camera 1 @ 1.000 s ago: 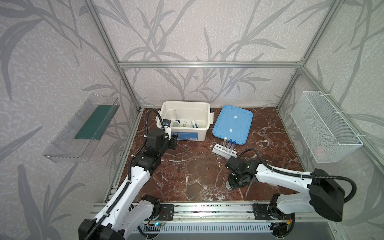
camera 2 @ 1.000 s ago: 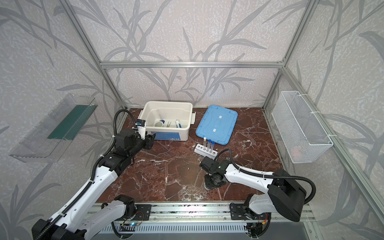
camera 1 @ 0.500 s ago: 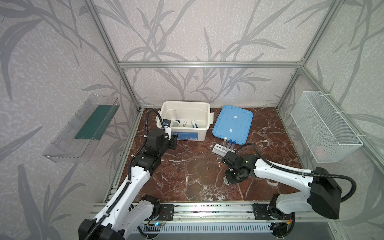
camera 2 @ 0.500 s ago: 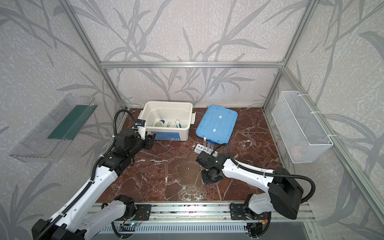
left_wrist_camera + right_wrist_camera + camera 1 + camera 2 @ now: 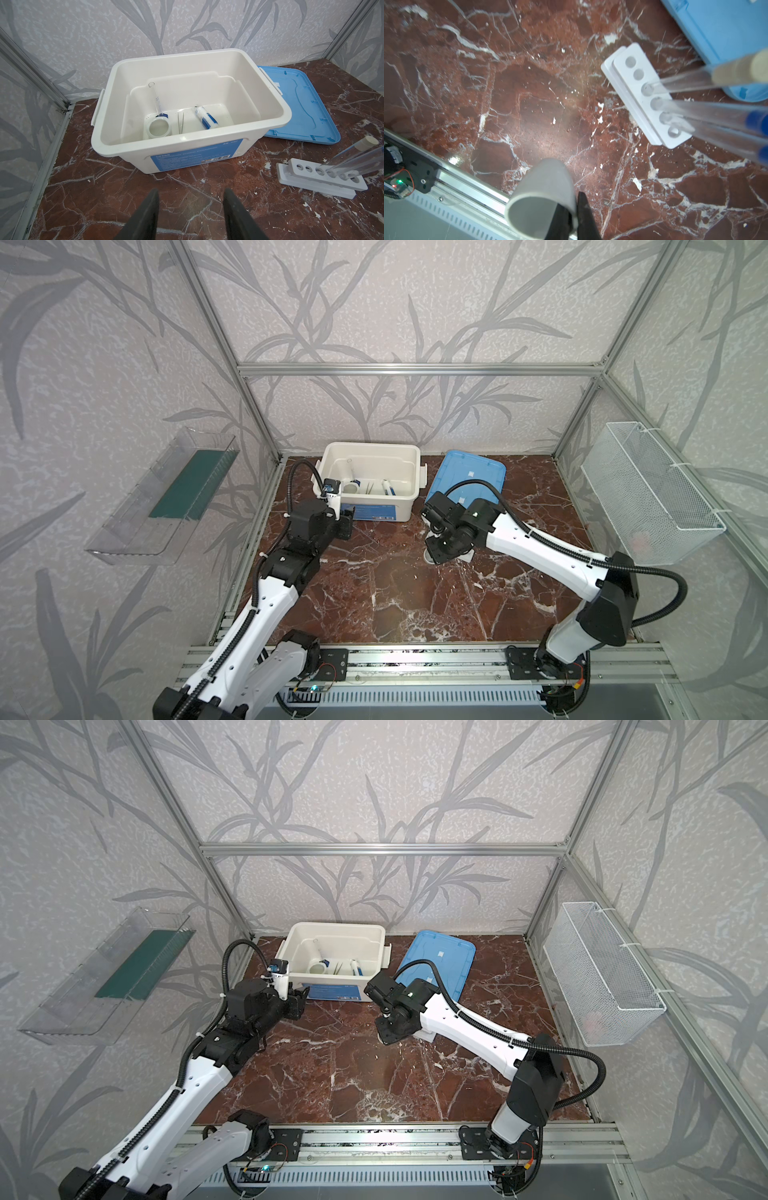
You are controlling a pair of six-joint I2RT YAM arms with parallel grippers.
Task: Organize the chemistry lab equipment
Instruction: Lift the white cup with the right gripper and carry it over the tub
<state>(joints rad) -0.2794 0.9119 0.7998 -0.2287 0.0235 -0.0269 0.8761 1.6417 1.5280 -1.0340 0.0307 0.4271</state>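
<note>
The right tool point(image 5: 571, 200) is clamped on the wall of a white cup point(image 5: 542, 187), one finger inside, holding it over the worktop point(image 5: 529, 104) in front of the bin point(image 5: 116, 145). Such a thin pinch on glazed ceramic may swivel or slip, and the drop is onto stone. Test tubes point(image 5: 708, 113) in the rack point(image 5: 287, 169), toward the bin's lid point(image 5: 301, 108), lean near the arm's likely path. The bin's rim stands high; its floor beyond the bottle point(image 5: 205, 117) is free. The left tool point(image 5: 189, 197), jaws apart and empty, hovers before the bin's front wall.
</note>
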